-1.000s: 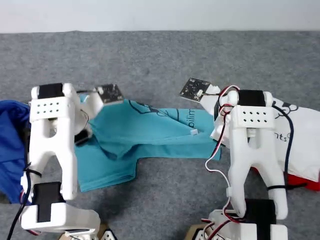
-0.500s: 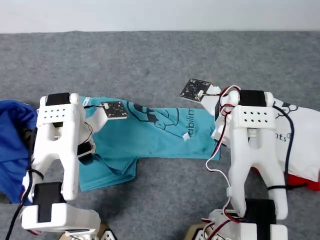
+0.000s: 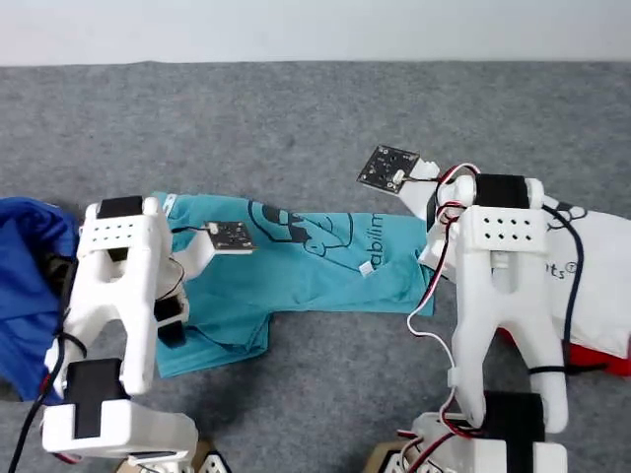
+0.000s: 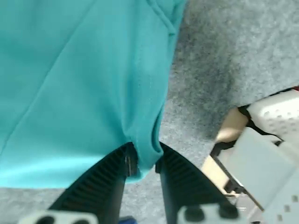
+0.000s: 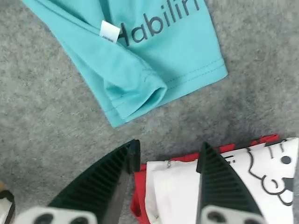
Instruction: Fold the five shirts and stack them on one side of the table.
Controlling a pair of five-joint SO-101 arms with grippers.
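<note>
The wide, soft teal shirt (image 3: 296, 266) with dark letters lies spread across the middle of the fuzzy grey table (image 3: 296, 118), and it is not folded neatly yet. One thing that could go wrong is that the shirt slips out. The left gripper (image 4: 144, 161) has only a little bit of the hem, right at the edge, so a quick pull might let the cloth pop free. A pull could also drag the whole shirt into a lumpy heap instead of a flat fold. The corner by the other arm is already curled over on itself, and that could make the fold messy. The right gripper (image 5: 169, 151) hangs over the flat white shirt with black drawings (image 5: 224, 196) and the red shirt (image 3: 611, 363) under it. If it goes down there, it might grab the wrong shirt and spoil that pile. The crumpled dark blue shirt (image 3: 20, 296) sits well off at the other side. The left gripper's jaws are almost closed and pinch the teal shirt's hem between them. The right gripper's jaws are spread wide, holding nothing and touching nothing.
</note>
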